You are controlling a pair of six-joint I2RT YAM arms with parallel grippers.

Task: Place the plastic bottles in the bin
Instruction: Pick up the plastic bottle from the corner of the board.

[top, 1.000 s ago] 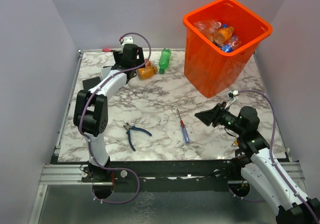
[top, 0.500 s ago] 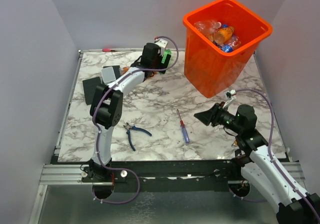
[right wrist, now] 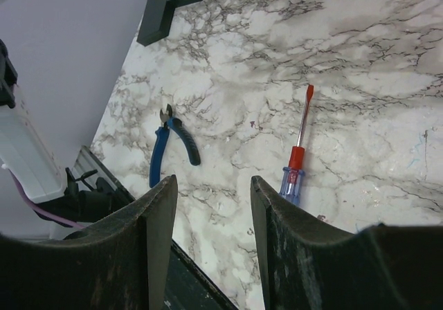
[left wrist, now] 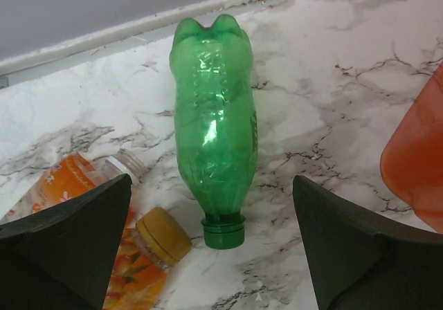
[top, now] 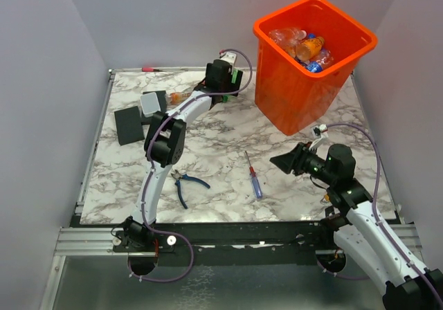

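Left fingers (left wrist: 76,241) spread wide, straddling green bottle (left wrist: 213,116), which lies flat on bench (left wrist: 332,102), far side, near bin (top: 304,95). Descend centred on mid-body. Orange bottle (left wrist: 138,268) possibly touching its neck; keep clear. Right fingers (right wrist: 304,254) part-closed, empty.

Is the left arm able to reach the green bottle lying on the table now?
Probably yes: the open left gripper faces the green bottle directly, and nothing lies between them.

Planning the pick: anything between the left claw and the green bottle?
Nothing, per the left wrist view: the open left claw frames the green bottle over bare marble. The yellow cap of an orange bottle lies close beside the neck.
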